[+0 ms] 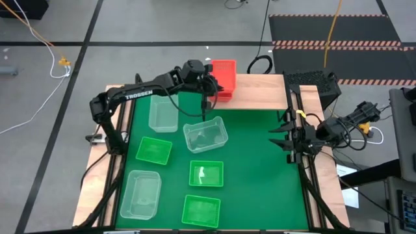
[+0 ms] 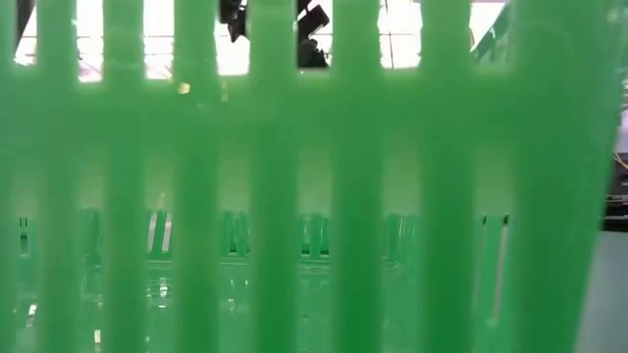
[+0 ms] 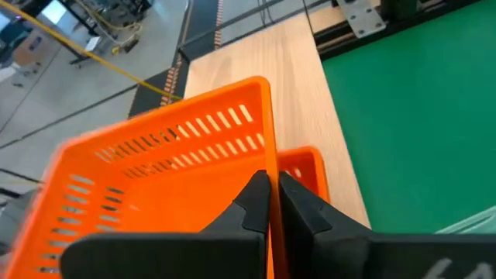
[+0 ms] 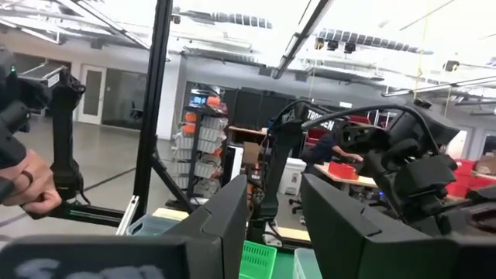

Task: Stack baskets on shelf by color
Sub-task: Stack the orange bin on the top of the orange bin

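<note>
Pinching an orange basket [image 3: 155, 186] wall, the left gripper [image 3: 269, 203] is needing level lowering onto the shelf [image 1: 260, 91] stack; right gripper [image 4: 271, 225] parted, idle.

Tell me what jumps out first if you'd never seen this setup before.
The left gripper stands out first, its fingers shut on the wall of an orange basket over the wooden shelf at the table's far edge. Next come the green baskets and clear baskets scattered over the green mat. The right gripper waits open at the mat's right edge.
</note>
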Controlling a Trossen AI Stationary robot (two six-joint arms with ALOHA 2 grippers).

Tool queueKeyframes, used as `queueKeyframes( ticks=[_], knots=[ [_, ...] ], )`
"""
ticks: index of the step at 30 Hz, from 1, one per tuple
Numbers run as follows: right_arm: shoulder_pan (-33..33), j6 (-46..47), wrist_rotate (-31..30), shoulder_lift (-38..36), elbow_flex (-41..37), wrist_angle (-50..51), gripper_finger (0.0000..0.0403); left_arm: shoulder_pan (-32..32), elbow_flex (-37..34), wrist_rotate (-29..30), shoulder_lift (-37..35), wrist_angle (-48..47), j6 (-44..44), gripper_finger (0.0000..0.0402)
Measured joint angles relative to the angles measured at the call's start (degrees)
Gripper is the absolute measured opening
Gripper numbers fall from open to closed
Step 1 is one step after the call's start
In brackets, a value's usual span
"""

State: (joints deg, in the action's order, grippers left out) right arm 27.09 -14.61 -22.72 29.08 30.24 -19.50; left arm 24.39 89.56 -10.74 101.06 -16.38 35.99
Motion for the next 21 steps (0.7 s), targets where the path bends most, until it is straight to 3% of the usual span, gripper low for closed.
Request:
queueKeyframes(
  ticks=[5,13,18,21],
  knots=[
    [0.0,0.3,0.0,0.0,0.0,0.6,0.0116,-0.8,0.0,1.9,-0.8,-0.9,-1.7,0.0005],
    [0.0,0.4,0.0,0.0,0.0,0.6,0.0116,-0.9,0.0,3.3,-0.8,-7.0,-2.0,0.0024],
    [0.0,-3.9,0.5,0.6,0.0,2.4,0.0116,-0.8,0.0,3.4,-0.8,-5.1,-6.0,0.0017],
    [0.0,-4.6,0.5,1.6,0.0,5.1,0.0116,-0.8,0.0,3.5,-0.8,-3.4,-9.5,0.0040]
  ],
)
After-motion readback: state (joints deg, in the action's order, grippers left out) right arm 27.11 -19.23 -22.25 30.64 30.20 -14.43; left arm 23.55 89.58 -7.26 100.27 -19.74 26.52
